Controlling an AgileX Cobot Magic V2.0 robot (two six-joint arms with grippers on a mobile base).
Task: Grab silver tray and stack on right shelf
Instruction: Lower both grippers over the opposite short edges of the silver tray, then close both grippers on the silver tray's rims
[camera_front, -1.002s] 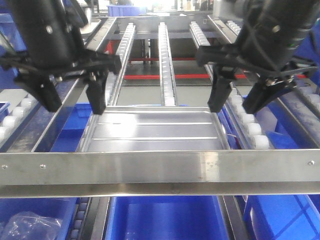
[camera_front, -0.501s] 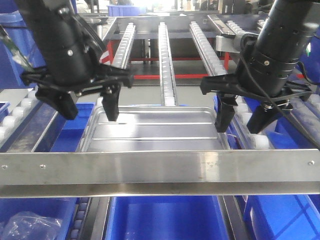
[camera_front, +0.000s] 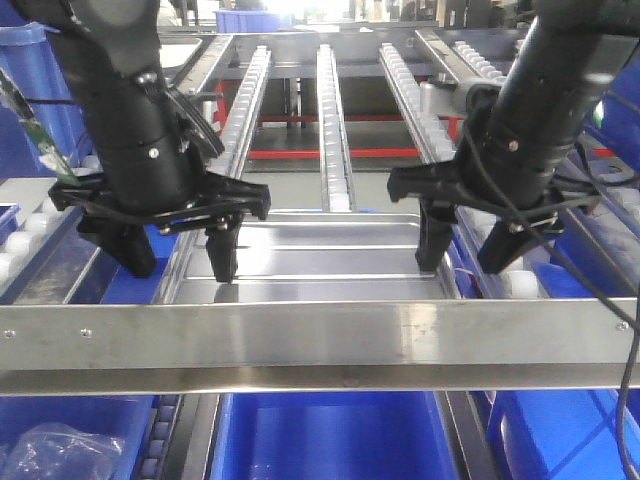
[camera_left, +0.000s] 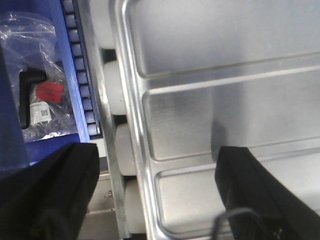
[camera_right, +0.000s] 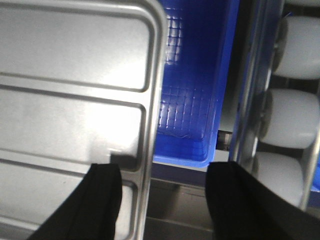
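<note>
The silver tray (camera_front: 320, 262) is laid flat on the rollers of the middle shelf (camera_front: 334, 110), just beyond its near crossbar (camera_front: 320, 345). Its side rims are straddled by the spread-fingered left gripper (camera_front: 178, 268) and right gripper (camera_front: 466, 255), seemingly so both can be pinched.

The silver tray (camera_front: 310, 262) is lying across the roller lanes of the middle shelf (camera_front: 335, 130), just behind the front crossbar (camera_front: 320, 345). The left pincer (camera_front: 176, 262) is straddling the tray's left rim, one finger inside and one outside. The right pincer (camera_front: 468, 250) is straddling the right rim likewise. A bin (camera_front: 330, 435) is sitting below the crossbar.
</note>
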